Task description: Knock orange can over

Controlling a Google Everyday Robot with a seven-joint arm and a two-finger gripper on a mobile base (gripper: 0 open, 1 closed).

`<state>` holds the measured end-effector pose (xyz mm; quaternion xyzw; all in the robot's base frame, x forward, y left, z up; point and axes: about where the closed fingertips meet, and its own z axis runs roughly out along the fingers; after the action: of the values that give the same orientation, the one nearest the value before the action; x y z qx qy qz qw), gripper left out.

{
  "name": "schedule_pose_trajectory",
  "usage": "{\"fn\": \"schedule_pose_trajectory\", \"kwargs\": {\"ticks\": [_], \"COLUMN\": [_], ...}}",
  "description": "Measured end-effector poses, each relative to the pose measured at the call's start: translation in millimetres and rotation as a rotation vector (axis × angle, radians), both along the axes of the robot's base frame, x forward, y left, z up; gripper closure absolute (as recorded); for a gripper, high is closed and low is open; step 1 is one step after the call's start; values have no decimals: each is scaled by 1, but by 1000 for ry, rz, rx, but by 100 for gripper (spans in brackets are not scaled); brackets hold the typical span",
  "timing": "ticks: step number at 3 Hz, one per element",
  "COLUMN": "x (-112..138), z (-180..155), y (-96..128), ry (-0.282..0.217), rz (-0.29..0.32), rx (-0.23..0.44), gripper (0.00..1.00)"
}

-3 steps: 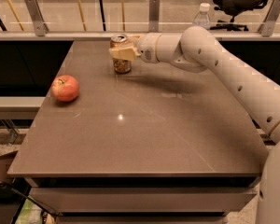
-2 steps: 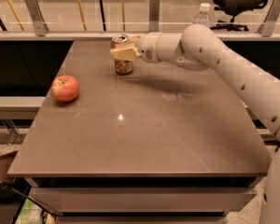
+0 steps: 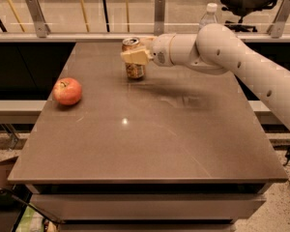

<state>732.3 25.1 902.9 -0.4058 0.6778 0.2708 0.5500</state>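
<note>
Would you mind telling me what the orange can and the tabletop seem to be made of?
The orange can looks like thin metal: silvery top rim, printed wall. The table seems a smooth brown laminate or stone, semi-gloss, given the light glint; I cannot tell which. The hand is at the can's upper side.

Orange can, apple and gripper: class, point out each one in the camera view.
orange can (image 3: pixel 135 71): camera view, lower label band.
apple (image 3: pixel 67 91): camera view, centre of its front.
gripper (image 3: pixel 135 56): camera view, tip, at the can's upper side.
</note>
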Motion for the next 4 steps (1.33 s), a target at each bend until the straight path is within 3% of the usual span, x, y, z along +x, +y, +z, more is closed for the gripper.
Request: {"fn": "schedule_pose_trajectory", "kwargs": {"ticks": [2,3,4], "x": [-14,-16,-21], "z": [27,42,44], "y": [-29,-44,-58], "ry": [22,67,147], "rz": [-66,-104,-140], "rx": [-120,-218,-315], "gripper": [100,100,100]}}
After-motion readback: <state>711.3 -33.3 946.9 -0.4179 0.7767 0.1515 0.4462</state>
